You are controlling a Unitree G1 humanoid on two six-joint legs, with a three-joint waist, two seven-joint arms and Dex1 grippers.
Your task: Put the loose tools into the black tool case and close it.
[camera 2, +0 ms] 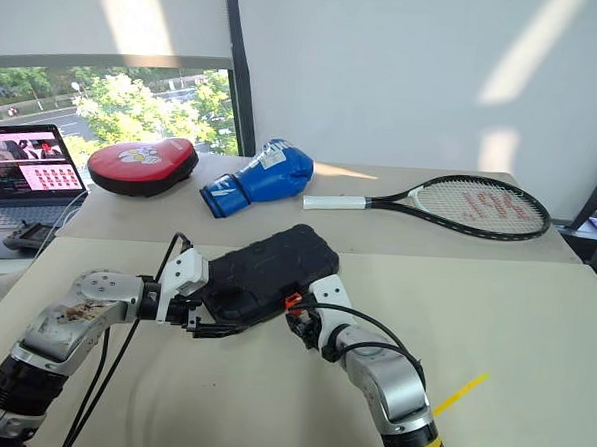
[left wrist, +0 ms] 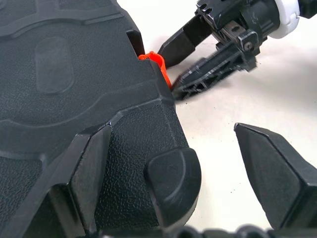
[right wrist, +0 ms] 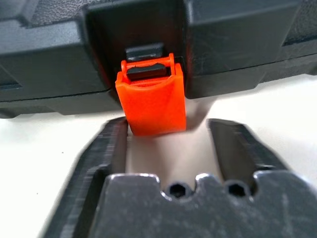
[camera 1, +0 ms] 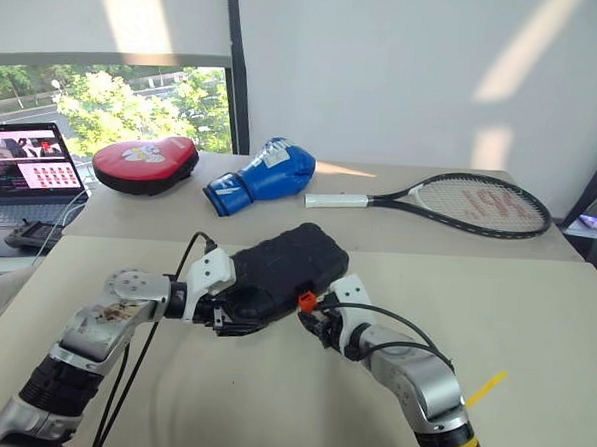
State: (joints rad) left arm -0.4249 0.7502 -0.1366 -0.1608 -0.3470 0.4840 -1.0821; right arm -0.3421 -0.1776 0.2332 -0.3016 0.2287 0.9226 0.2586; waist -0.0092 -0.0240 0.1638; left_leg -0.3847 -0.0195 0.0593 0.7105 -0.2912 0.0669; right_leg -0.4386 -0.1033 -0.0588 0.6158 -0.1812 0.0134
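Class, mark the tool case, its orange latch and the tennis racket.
tool case (camera 1: 287, 258): left eye view, textured lid.
orange latch (right wrist: 151, 101): right wrist view, front face.
tennis racket (camera 1: 485, 205): left eye view, strings.

Black textured tool case (camera 1: 286, 265), lid closed, lying flat and angled on the pale bench (camera 1: 533, 336), small orange latch (right wrist: 151, 96) at its front edge

One tool case (camera 1: 286, 266), one racket (camera 1: 460, 203), one boxing glove (camera 1: 261, 174), one laptop (camera 1: 25, 179).

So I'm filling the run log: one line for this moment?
case: lid down | latch: between right claw fingers, unpressed | left claw: open, straddling case corner
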